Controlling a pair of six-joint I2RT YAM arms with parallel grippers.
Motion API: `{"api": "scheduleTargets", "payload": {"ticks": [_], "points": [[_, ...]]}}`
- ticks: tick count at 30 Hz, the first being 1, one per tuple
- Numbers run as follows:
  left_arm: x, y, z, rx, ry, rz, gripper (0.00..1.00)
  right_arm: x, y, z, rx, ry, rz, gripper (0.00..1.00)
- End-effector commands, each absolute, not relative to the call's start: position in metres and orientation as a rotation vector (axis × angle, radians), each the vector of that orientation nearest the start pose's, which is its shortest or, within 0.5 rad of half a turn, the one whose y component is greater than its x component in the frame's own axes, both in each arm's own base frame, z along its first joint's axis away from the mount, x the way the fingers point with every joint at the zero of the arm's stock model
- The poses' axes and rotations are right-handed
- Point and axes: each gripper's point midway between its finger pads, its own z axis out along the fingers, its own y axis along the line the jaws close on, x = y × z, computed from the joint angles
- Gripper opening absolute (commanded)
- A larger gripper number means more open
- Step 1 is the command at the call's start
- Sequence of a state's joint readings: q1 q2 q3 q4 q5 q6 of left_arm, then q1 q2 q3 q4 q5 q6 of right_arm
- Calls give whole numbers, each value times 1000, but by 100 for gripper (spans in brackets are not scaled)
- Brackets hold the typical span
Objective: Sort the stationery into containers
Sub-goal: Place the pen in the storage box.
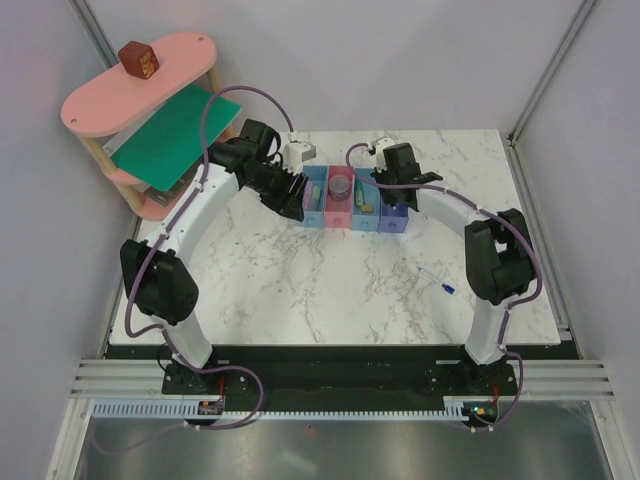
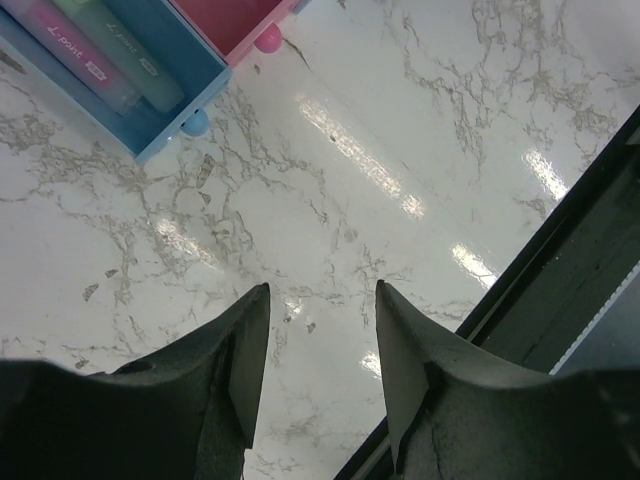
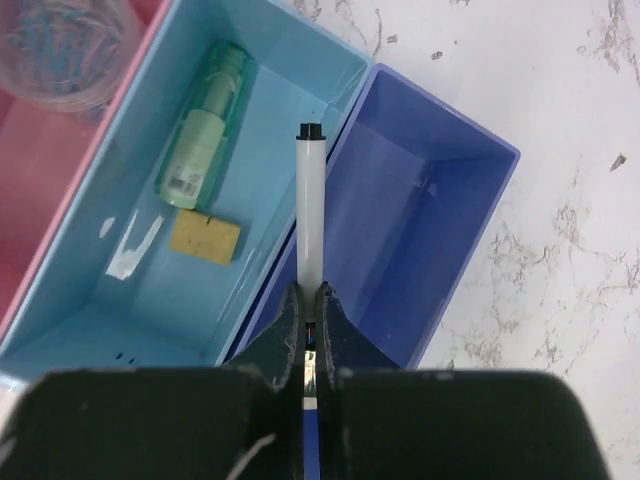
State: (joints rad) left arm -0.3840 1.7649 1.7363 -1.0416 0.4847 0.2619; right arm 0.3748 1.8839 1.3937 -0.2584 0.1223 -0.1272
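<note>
bins (image 1: 393, 222) side by side; a pen (image 1: 436, 280) lies before them, rightward.

Left end effector (image 2: 320, 300) parted, right (image 3: 310, 300) clamped

Four bins: light blue bin (image 2: 195, 40), pink bin (image 3: 30, 220), blue bin (image 3: 290, 90), violet bin (image 3: 420, 230). Three sticks: pink stick (image 2: 62, 45) and mint stick (image 2: 125, 58) ahead-left of the left gripper's (image 2: 322, 288) jaws, green stick (image 3: 205, 125) ahead-left of the right gripper's (image 3: 310, 292) jaws. Two pens: white pen (image 3: 311, 210) between the right jaws, blue-tipped pen (image 1: 437, 281) away on the table (image 1: 300, 290). One tub of paper clips and one yellow piece (image 3: 205, 237), both left of the right jaws.
</note>
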Motion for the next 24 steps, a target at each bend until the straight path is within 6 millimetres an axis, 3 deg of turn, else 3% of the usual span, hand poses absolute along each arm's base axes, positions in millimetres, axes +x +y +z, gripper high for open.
{"api": "scheduleTargets", "payload": {"ticks": [1, 5, 6, 8, 9, 12, 14, 16, 17, 18, 20, 21, 24], "points": [[330, -217, 216, 1043, 2304, -701, 53, 512, 150, 131, -402, 2162, -17, 0], [331, -216, 211, 1045, 2308, -689, 53, 520, 139, 128, -386, 2167, -30, 0], [333, -217, 210, 1045, 2307, -690, 53, 518, 140, 127, -393, 2170, -32, 5], [337, -218, 205, 1041, 2314, -687, 53, 516, 138, 124, -426, 2176, -36, 23], [340, -218, 204, 1039, 2313, -679, 53, 513, 137, 125, -438, 2177, -39, 40], [346, -221, 202, 1039, 2317, -680, 53, 505, 134, 132, -491, 2164, -53, 73], [350, -223, 201, 1041, 2316, -680, 54, 500, 131, 147, -509, 2135, -61, 80], [356, -223, 202, 1043, 2304, -665, 54, 489, 125, 152, -553, 2143, -61, 81], [360, -223, 199, 1044, 2303, -654, 54, 483, 122, 170, -557, 2118, -51, 80], [366, -221, 195, 1043, 2311, -614, 54, 475, 119, 173, -598, 2115, -51, 79], [382, -220, 190, 1033, 2294, -558, 54, 445, 115, 181, -688, 2128, -3, 77], [391, -219, 177, 1032, 2319, -523, 54, 434, 111, 181, -780, 2118, -25, 77], [416, -224, 163, 1025, 2324, -486, 54, 371, 90, 154, -1029, 2202, -15, 76]]}}
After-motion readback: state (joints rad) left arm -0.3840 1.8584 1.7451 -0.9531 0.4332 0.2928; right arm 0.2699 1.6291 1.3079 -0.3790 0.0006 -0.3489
